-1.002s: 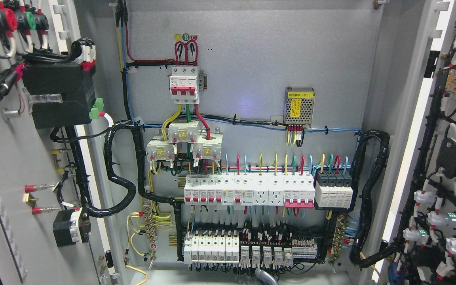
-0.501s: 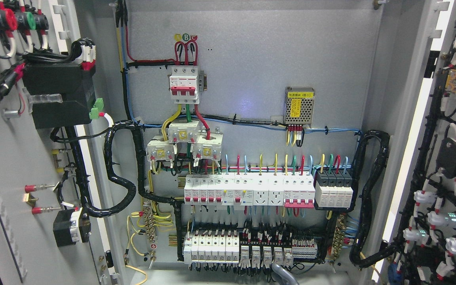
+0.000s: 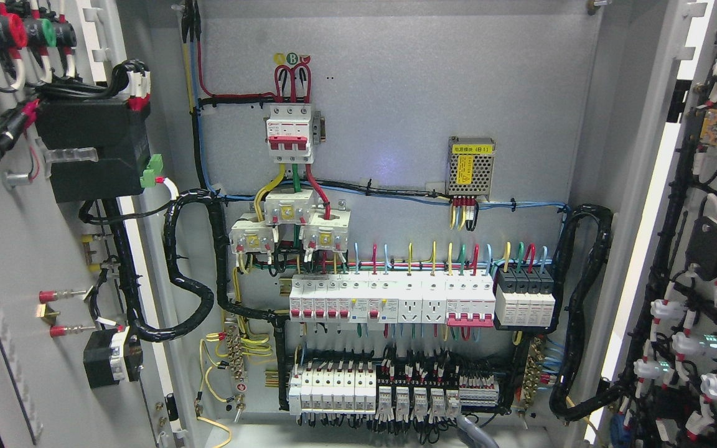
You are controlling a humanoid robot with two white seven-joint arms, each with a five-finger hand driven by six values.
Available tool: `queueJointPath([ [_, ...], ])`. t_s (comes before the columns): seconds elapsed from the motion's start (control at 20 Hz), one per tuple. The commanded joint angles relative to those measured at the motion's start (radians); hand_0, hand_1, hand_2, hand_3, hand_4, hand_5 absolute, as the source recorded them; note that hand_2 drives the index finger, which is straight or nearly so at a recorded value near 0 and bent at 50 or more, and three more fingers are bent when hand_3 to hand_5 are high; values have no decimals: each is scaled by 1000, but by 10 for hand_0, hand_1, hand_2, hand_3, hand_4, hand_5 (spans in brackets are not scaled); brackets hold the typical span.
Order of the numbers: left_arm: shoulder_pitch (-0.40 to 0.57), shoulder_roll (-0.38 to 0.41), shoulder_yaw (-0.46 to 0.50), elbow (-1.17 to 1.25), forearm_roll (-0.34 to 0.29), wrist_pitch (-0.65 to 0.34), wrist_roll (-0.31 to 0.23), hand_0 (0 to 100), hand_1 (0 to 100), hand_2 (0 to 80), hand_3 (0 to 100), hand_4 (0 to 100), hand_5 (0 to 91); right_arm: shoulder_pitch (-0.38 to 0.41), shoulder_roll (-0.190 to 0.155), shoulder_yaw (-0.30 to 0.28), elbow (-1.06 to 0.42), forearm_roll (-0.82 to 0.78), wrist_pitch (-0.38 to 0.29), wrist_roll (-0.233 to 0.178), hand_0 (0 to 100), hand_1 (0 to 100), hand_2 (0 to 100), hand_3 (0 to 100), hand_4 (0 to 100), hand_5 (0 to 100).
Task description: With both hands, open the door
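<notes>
**Doors open, grey object slides right**

Since earlier frames, the grey ribbed object point(image 3: 472, 430) at the bottom edge slid right. Neither hand identifiable; finger state unknown. Grey left door point(image 3: 16, 261) and right door point(image 3: 707, 249) swung wide. Risk: snagging black corrugated cable loom point(image 3: 582, 311).

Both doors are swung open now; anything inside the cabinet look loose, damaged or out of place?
Nothing stands out. The left door and right door stand open, breakers sit in even rows, and wiring looks bundled and attached.

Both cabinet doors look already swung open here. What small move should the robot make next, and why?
Probably none beyond keeping its arms withdrawn: the left door and right door stand wide open, exposing the breaker panel, and neither hand clearly shows in the head view.
</notes>
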Motion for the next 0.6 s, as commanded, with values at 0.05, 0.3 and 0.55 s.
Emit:
queueJointPath([
  [0.05, -33, -33, 91, -152, 1, 8, 7, 120, 389, 0, 0, 0, 0, 22, -41, -25, -127, -1, -1, -7, 48, 0, 0, 0, 0, 0],
  [0.3, -55, -27, 86, -211, 16, 14, 7, 120, 389, 0, 0, 0, 0, 48, -47, -25, -135, -1, -39, -6, 48, 0, 0, 0, 0, 0],
  [0.55, -81, -16, 74, -241, 24, 3, 5, 120, 389, 0, 0, 0, 0, 52, -79, -28, -135, -1, -71, -7, 48, 0, 0, 0, 0, 0],
])
